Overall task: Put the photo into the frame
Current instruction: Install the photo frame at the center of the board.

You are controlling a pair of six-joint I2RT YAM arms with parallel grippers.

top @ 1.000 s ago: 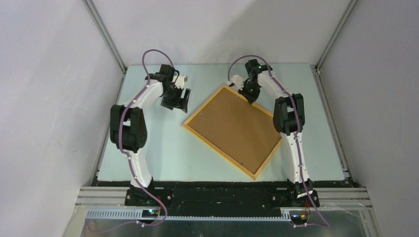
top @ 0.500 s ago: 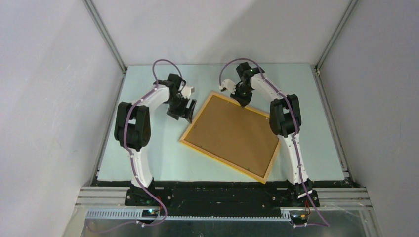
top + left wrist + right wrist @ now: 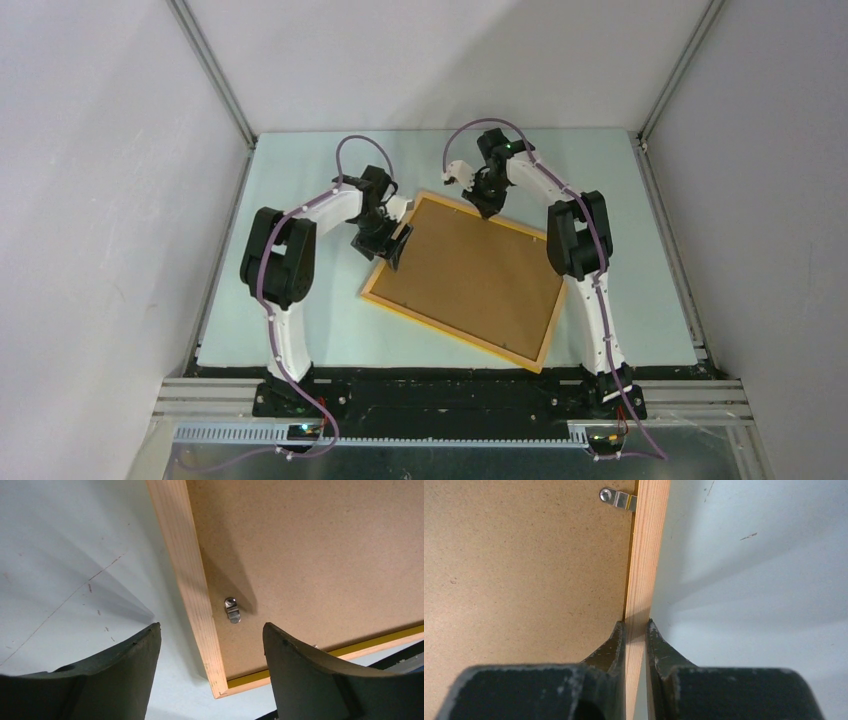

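The frame (image 3: pixel 452 334) lies back up on the table, its brown backing board (image 3: pixel 470 275) filling it. The photo is hidden. My right gripper (image 3: pixel 490 207) is shut on the frame's far wooden edge (image 3: pixel 646 555), one finger on each side of it at the tips (image 3: pixel 636 622). My left gripper (image 3: pixel 392 245) stands open above the frame's left edge (image 3: pixel 192 580) near a corner, straddling it (image 3: pixel 211 626) without touching. A small metal clip (image 3: pixel 232 611) sits on the board (image 3: pixel 310 555) just inside that edge.
Another metal clip (image 3: pixel 619 498) bridges board (image 3: pixel 524 570) and frame further along the right gripper's edge. The pale green table (image 3: pixel 300 300) is walled by white panels on three sides. The arms' bases stand at the near edge.
The frame has swung and slid left with my right gripper holding its far edge. My left gripper has moved right and down, from beside the frame to over its left edge.
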